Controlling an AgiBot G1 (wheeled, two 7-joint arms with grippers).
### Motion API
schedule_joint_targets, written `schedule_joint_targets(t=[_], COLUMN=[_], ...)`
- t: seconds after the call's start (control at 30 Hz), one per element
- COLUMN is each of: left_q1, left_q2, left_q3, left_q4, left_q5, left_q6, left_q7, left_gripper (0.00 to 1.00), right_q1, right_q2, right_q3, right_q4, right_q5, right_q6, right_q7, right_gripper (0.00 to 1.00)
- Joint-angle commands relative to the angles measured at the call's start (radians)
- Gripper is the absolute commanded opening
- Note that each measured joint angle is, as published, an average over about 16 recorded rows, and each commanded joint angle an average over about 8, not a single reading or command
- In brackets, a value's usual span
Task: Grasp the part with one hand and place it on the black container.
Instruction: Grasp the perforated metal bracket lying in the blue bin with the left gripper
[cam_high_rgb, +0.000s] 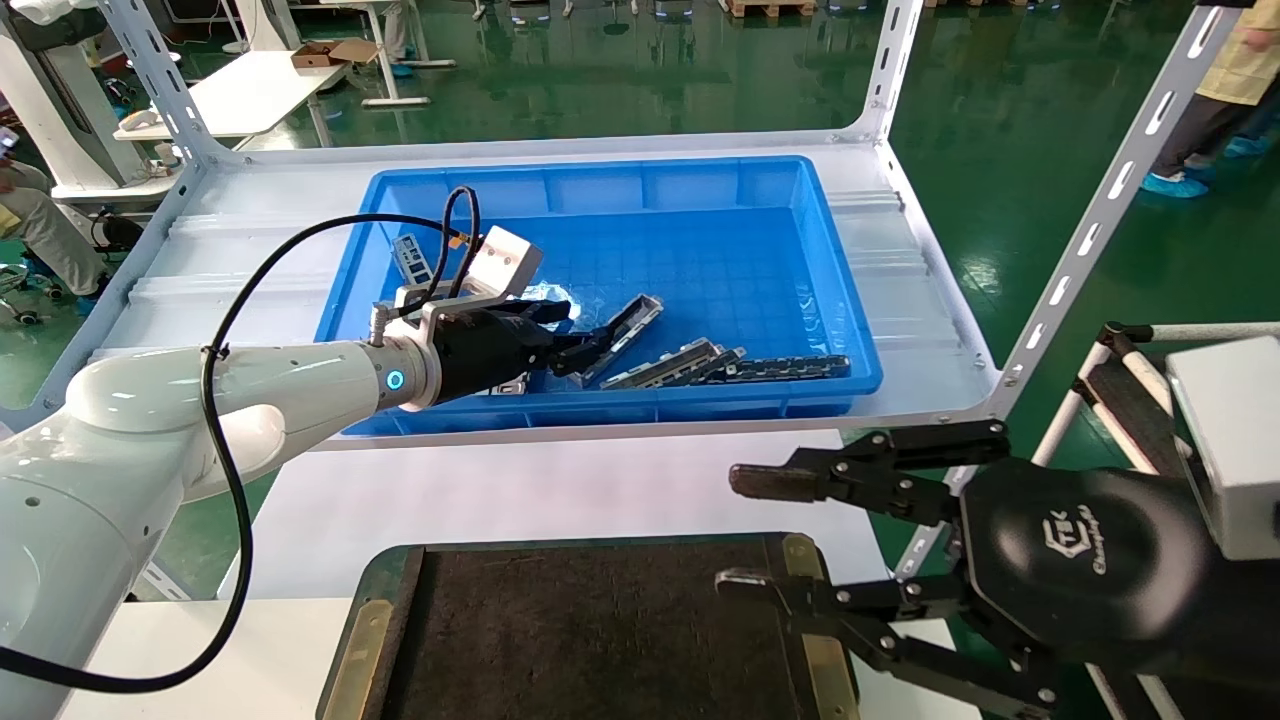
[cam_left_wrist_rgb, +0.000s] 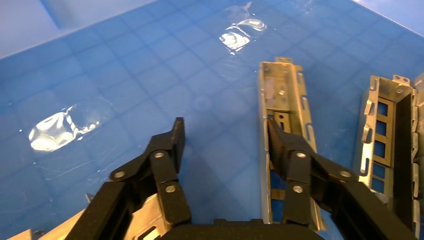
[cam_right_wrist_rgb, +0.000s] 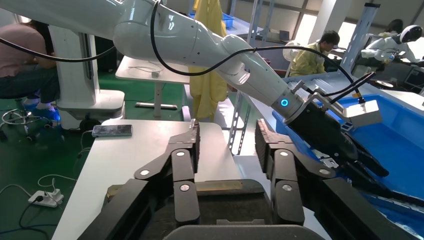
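Left gripper (cam_left_wrist_rgb: 225, 135) straddles part (cam_left_wrist_rgb: 282, 100) — grey, slotted.

The head camera looks down over the blue bin (cam_high_rgb: 620, 290), while the left wrist camera views its floor (cam_left_wrist_rgb: 150, 75) close up.

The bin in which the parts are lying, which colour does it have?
The bin is bright blue, with a grid pattern on its floor; the head view shows it best.
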Motion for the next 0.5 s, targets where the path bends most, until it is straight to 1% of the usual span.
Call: schedule_joint_targets(t=[0.03, 0.5], left_q1=[0.001, 0.0], left_q2=[0.0, -0.001], left_q3=[0.004, 0.027], left_q4=[0.0, -0.006], left_q5=[-0.002, -0.025], left_q6=[-0.002, -0.006], left_q7=[-0.003, -0.007], left_gripper=[0.0, 0.0], right_q1=[0.0, 0.0], right_q2=[0.0, 0.0], right_q3=[0.0, -0.001], right_q4=[0.0, 0.0], right_q5=[0.0, 0.001], right_q6=[0.0, 0.0], right_q7=[0.0, 0.0], right_gripper=[0.0, 0.0])
